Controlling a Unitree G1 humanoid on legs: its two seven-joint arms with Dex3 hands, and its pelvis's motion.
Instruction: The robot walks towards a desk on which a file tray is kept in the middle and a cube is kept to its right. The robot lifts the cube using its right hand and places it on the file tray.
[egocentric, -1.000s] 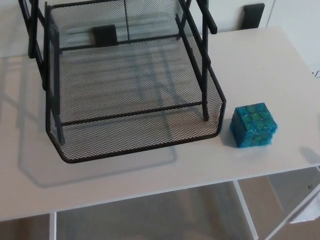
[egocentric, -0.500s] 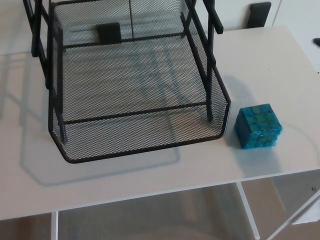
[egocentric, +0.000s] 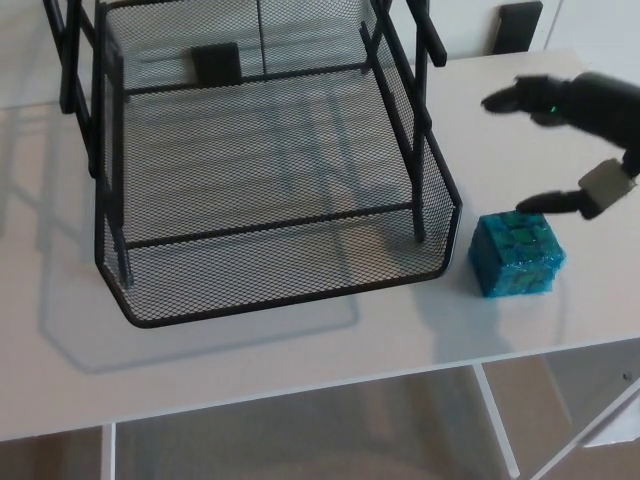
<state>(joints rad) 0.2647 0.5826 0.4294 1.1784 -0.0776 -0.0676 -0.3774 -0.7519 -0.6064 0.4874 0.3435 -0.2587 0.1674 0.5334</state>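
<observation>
Presently the right hand (egocentric: 585, 115) hovers with its fingers (egocentric: 548, 203) spread, holding nothing. The blue-green cube (egocentric: 515, 255) sits on the tabletop (egocentric: 300, 345) just below the lower finger, beside the black mesh file tray (egocentric: 445, 215). Likely faults are a fingertip nudging the cube toward the tabletop's front edge, which is near, or the carried cube catching the tray's raised wall left of the fingers. Open room lies to their right.

No text, label, brand, number or sign legible anywhere. Nothing to read on cube (egocentric: 515, 256), tray (egocentric: 280, 272) or desk (egocentric: 300, 350).
</observation>
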